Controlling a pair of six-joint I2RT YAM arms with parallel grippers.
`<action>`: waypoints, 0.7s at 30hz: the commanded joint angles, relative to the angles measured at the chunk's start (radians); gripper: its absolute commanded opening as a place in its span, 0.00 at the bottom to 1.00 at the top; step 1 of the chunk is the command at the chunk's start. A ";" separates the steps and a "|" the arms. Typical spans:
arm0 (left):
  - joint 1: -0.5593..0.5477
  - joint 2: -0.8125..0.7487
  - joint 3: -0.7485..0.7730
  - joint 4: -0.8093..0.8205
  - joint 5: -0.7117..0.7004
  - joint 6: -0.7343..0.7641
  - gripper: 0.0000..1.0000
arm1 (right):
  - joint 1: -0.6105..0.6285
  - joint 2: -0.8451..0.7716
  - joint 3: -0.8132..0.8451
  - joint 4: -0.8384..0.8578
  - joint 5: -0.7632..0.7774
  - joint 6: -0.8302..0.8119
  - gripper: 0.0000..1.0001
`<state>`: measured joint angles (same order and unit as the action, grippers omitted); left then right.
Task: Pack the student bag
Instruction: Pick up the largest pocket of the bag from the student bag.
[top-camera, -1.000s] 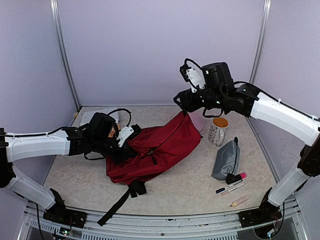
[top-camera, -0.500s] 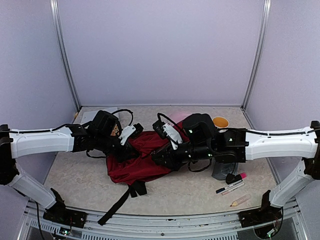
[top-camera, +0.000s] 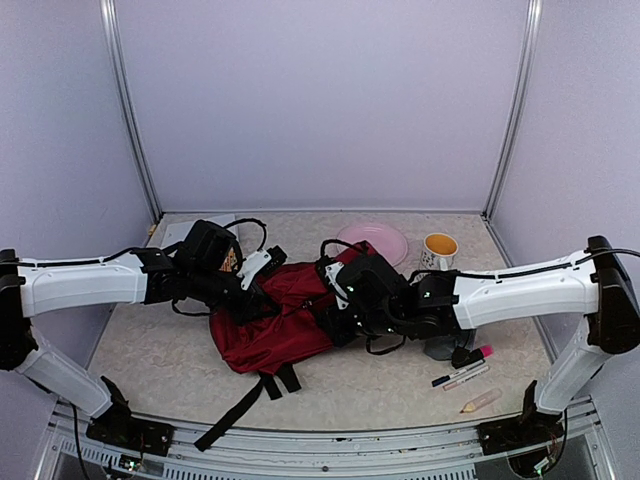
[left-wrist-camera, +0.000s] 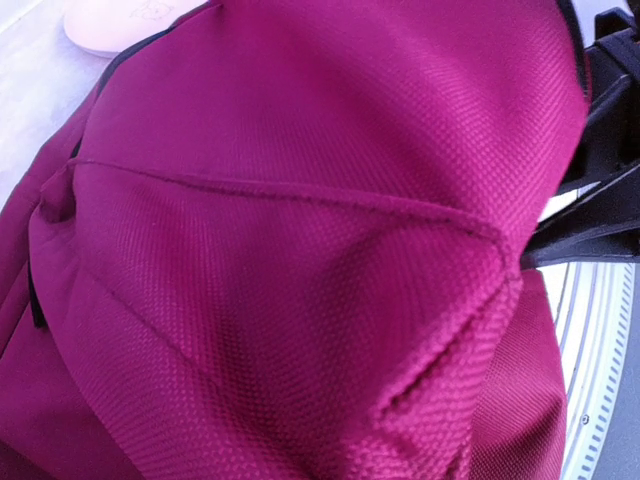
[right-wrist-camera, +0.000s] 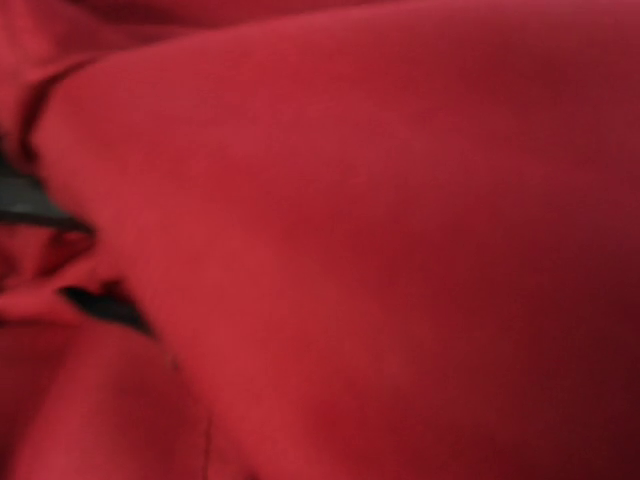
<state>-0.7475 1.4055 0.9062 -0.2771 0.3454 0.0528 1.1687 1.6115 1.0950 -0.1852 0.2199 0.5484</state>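
Over on the worktop (top-camera: 380, 390), the student bag (top-camera: 285, 330) lies slumped between both arms. The left hand (top-camera: 250, 292) pinches its edge tight, probably holding the opening up. The right hand (top-camera: 335, 312) is buried in fabric, can't tell how wide.

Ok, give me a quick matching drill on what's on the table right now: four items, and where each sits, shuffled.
1. student bag
2. plate
3. mug
4. pink marker

A. far side, right of the plate
B. near right, beside the pen
C. centre, in front of the plate
D. far side, behind the bag

Pairs: 1-C, 2-D, 3-A, 4-B.
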 joint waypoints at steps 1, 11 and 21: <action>-0.008 -0.042 0.028 0.081 0.061 0.010 0.00 | 0.007 0.053 0.043 0.042 0.048 -0.012 0.27; -0.018 -0.045 0.028 0.074 0.073 0.026 0.00 | 0.007 0.114 0.082 0.169 0.013 -0.082 0.26; -0.015 -0.056 0.024 0.055 0.017 0.035 0.00 | -0.022 0.072 0.047 0.119 0.054 -0.047 0.00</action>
<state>-0.7544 1.3972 0.9062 -0.2775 0.3592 0.0628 1.1595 1.7123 1.1500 -0.0563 0.2516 0.4896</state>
